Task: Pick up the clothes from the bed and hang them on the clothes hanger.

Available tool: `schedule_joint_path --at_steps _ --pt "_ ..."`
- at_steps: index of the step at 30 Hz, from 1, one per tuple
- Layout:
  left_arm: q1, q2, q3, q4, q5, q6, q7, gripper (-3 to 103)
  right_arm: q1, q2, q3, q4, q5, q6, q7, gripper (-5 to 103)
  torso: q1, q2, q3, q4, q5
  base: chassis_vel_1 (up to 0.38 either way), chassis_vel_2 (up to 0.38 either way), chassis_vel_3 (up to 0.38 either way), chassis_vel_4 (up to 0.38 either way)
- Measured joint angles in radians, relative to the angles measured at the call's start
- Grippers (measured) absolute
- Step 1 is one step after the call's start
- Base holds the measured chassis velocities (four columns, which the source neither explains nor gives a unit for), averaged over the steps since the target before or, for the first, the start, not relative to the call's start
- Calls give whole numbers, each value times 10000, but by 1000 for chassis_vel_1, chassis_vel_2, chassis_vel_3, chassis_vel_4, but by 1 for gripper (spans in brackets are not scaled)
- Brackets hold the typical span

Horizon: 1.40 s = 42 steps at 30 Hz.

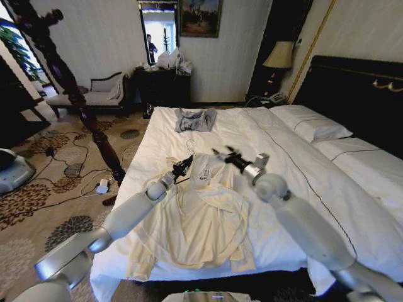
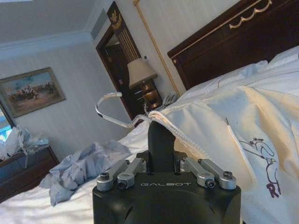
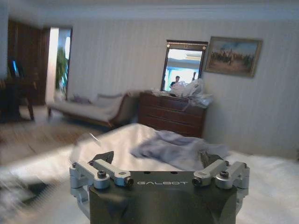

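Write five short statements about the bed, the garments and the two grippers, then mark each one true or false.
1. The cream shirt lies spread on the bed. True.
2. The grey garment lies on top of the cream shirt. False: it lies apart, farther up the bed.
3. The left gripper is beside the shirt's collar. True.
4. The right gripper has its fingers spread open. True.
5. The hanger's wire hook is hung on the lamp. False: it sticks out at the shirt's collar, by the left gripper.

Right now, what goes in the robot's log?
left gripper: shut at shirt collar | right gripper: open above shirt | hanger: in collar
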Motion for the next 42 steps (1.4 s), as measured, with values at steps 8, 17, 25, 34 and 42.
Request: schedule_joint_path --at_steps 8,17,25,34,42 --pt "21 133 -12 -253 -103 -352 363 25 73 -854 -408 -1191 -1874 842 -1258 100 1 0 0 -3 4 0 0 0 0" --pt "-37 343 205 -634 201 -636 660 25 767 -493 -2004 -1437 -2769 1041 -1741 100 -1 0 0 6 0 0 0 0 0" --pt "90 568 303 -1127 1052 -844 717 25 1199 -103 -2797 -2324 -3432 1091 -1779 100 -2 0 0 1 -2 0 0 0 0" --pt "296 774 365 -1625 1254 -903 741 25 1315 -92 -2931 -2767 -3813 1146 -1806 102 -2 0 0 0 -1 0 0 0 0" --pt "345 832 370 -1716 1408 -902 728 25 1237 -157 -3030 -2592 -3877 1072 -1662 74 -2 0 0 0 -1 0 0 0 0"
